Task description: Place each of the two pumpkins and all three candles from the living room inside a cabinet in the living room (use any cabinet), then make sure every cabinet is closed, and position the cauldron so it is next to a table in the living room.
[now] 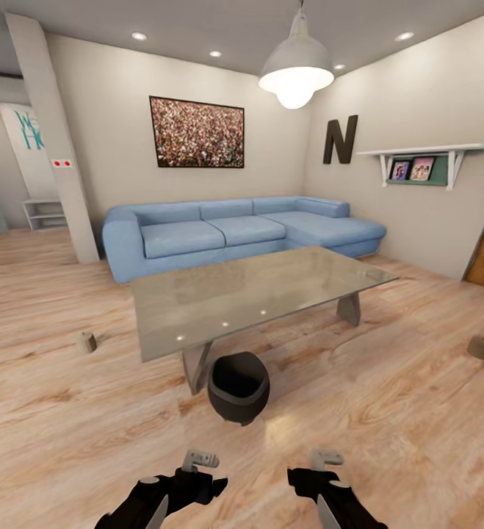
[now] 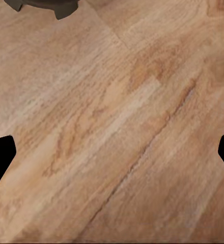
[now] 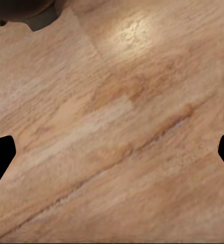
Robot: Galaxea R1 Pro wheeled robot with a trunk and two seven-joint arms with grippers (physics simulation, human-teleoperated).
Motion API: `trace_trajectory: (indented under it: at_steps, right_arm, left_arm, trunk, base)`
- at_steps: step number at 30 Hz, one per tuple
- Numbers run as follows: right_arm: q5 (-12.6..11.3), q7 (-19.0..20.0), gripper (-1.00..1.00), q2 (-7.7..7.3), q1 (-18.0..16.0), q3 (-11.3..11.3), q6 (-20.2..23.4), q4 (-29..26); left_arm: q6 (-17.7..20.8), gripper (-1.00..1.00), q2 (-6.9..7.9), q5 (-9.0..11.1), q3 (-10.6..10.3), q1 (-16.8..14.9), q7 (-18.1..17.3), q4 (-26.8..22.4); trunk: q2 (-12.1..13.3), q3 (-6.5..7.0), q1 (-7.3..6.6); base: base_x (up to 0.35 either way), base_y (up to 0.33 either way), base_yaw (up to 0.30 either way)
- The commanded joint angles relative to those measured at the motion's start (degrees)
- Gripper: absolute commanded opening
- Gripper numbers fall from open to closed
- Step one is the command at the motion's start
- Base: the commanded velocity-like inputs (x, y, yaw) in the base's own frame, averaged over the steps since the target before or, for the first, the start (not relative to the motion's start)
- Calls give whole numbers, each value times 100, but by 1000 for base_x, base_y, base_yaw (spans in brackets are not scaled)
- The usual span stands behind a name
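Our left hand [image 1: 200, 461] and right hand [image 1: 327, 458] hang low over the plank floor [image 1: 58, 411], side by side, each spread wide with nothing between its fingers. In both wrist views the fingertips sit at opposite edges with bare boards between them, and a dark curved edge, likely the cauldron's foot, shows at one corner.

Just ahead of the hands stands the cauldron [image 1: 238, 386], black and round, upright on the floor, its mouth turned toward us. It sits right at the near edge of the coffee table, close beside one slab leg [image 1: 196, 366], partly under the glossy tabletop [image 1: 256, 294]. We judge that part of the task as good as met, so we would leave it alone.

2 candles show: 1 on the floor well to the left of the table [image 1: 87, 342], 1 far to the right [image 1: 480, 347]. A small pale shape near the tabletop's far right corner may be the 3rd, though we cannot tell. Behind the table stands the blue sofa [image 1: 234, 231].

The step in hand looks like fetching a candle. To do it well we would turn the base toward 1 candle, steer wide of the cauldron so we do not knock it, stop with the candle centred between the wide fingers, then lower straight down and close around its stubby body.
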Motion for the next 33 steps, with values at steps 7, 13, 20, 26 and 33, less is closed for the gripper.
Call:
trace_trajectory:
  at_steps: [7, 13, 20, 26, 33]
  right_arm:
    - [-53, -26, 100, 2, -2, 4, 31, -11]
    - [-51, 114, 100, -31, -2, -8, 59, -16]
    - [-56, 143, 100, -38, -2, -10, 68, -16]
    - [-64, 146, 100, -134, -2, -7, 72, -7]
    - [-68, 146, 100, -178, -2, -12, 75, -9]
  left_arm:
    - [39, 100, -11, 2, -3, 1, -12, -22]
    - [31, 100, -25, -1, -3, 1, -11, 8]
    - [32, 100, -37, -3, -3, 1, -7, 32]
    - [23, 100, -40, 1, -3, 1, -8, 55]
    - [18, 100, -44, -4, -4, 1, -38, 88]
  trunk:
    - [-3, 22, -3]
    - [-3, 46, -3]
    - [-3, 74, -3]
    - [-3, 98, -3]
    - [-3, 126, -3]
  base:
    - [-211, 207, -269]
    - [-175, 196, -269]
    - [-162, 236, -269]
    - [-118, 268, -270]
    - [-97, 262, -270]
